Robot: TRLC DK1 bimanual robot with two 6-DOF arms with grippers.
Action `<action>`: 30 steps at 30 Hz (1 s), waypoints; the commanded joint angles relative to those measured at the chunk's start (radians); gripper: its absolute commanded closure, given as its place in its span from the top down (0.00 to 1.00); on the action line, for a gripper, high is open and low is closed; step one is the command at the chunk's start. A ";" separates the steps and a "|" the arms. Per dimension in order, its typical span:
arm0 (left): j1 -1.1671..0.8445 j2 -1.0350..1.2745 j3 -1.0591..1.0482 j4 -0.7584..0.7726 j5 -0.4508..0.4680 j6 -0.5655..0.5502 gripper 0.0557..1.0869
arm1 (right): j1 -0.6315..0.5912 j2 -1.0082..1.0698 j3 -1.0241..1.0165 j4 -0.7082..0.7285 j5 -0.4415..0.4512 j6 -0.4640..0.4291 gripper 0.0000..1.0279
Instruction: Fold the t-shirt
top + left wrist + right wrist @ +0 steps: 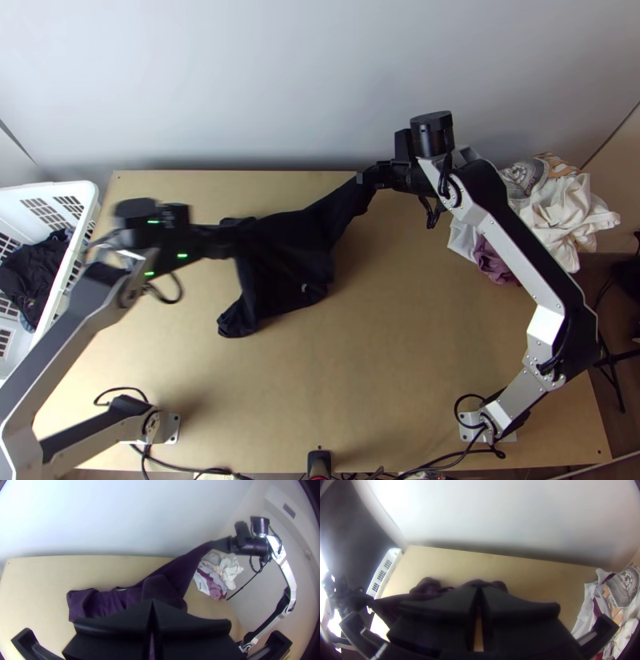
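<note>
a pale wall (296, 88) rose behind the light wooden tabletop (400, 352). the right arm (520, 256) and the left arm (84, 312) reached over it from its near side. a white plastic basket (60, 189) stood beside the left edge, with dark clothes (34, 276) inside. the dark t-shirt (280, 276) was over the far half of the tabletop, left of the middle, bunched and creased, its lower part lying on the wood and one part drawn out tight toward the far right. a heap of white, grey and purple clothes (556, 212) lay at the far right corner. the right gripper (365, 178) was clamped on the drawn-out end of the t-shirt, near the far edge. the left gripper (230, 240) was clamped on the t-shirt's left side, blurred in the top view. black cables (436, 464) ran along the near edge
</note>
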 commanded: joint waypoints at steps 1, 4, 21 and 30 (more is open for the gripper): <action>0.396 -0.116 -0.087 -0.049 0.291 -0.031 0.06 | 0.001 0.015 0.003 0.002 0.000 0.003 0.03; 0.542 -0.095 -0.119 -0.055 0.376 -0.008 0.06 | 0.004 0.018 0.005 0.002 0.000 0.001 0.03; 1.097 0.428 0.166 -0.135 0.620 0.125 0.06 | -0.001 0.024 0.015 0.002 0.001 -0.003 0.03; 0.974 0.362 0.091 -0.397 0.633 0.259 0.95 | 0.010 0.036 0.021 0.002 0.001 -0.003 0.03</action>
